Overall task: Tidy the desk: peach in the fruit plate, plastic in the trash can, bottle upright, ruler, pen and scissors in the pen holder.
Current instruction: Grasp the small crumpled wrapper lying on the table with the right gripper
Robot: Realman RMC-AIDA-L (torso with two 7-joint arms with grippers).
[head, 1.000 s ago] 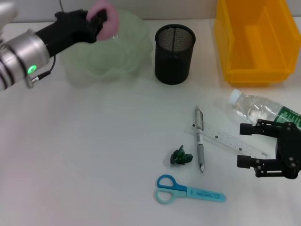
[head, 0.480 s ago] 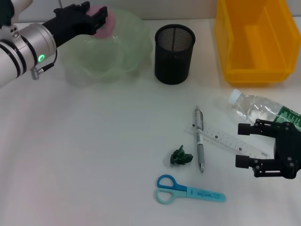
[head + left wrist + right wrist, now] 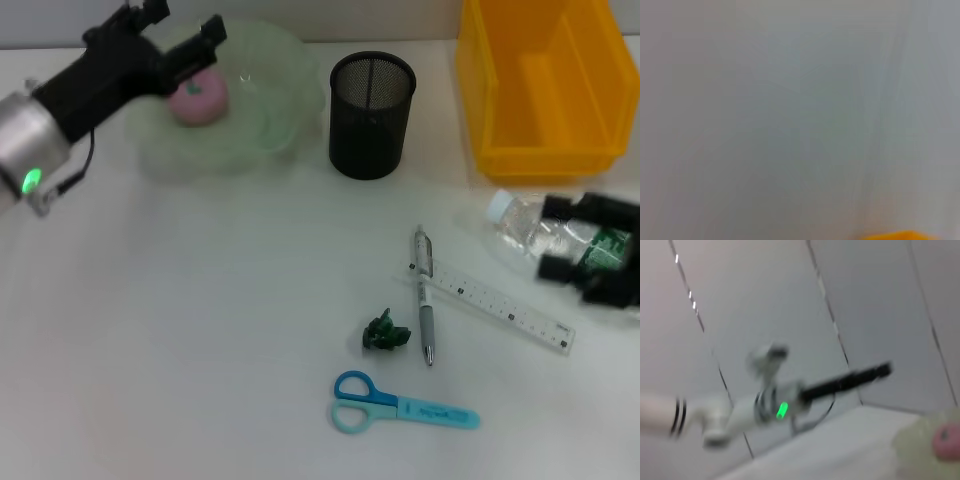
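The left gripper (image 3: 183,32) hangs over the plate (image 3: 270,120) rim, fingers spread, with the peach (image 3: 198,98) inside. The right gripper (image 3: 590,245), fingers spread, is well above the lying bottle (image 3: 530,225).

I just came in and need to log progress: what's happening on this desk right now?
The round pink peach lies in the pale green fruit plate, and the left claw sits open just above it. The right claw is over the clear plastic bottle, which lies on its side. The silver pen, clear ruler, blue scissors and green plastic scrap lie on the desk; the black mesh pen holder looks empty.
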